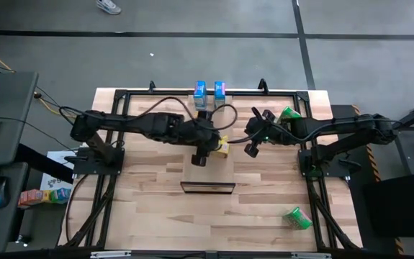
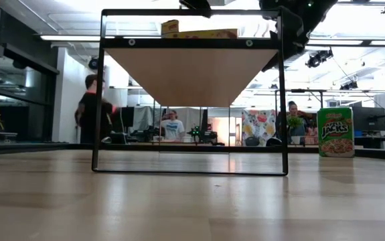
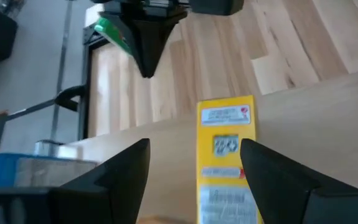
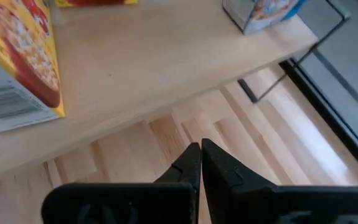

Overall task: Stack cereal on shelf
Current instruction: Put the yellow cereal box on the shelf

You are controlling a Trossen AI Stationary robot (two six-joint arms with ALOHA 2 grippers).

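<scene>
Left gripper [image 3: 194,180] hangs over the shelf [image 3: 328,106], fingers spread wide, and a yellow cereal box [image 3: 226,155] lies flat on the board right between them, touching neither as far as the wrist view shows. That reads as a box let go on the shelf. Just off to one side of this gripper, at the wrist picture's edge, sits a blue box [image 3: 17,171], also on the board; the high view shows two blue boxes [image 1: 209,91] side by side at the shelf's far edge, behind the gripper.

Right gripper [image 4: 200,165] waits just beside the shelf's edge, fingers pressed together, holding nothing; a second yellow box [image 4: 17,62] stands on the board near it.

So four look shelved. Left to go, by my judgement: a green box [image 1: 290,115] behind the right arm and another green box [image 1: 297,218] well away on the tabletop [image 1: 156,216], near the front corner.
</scene>
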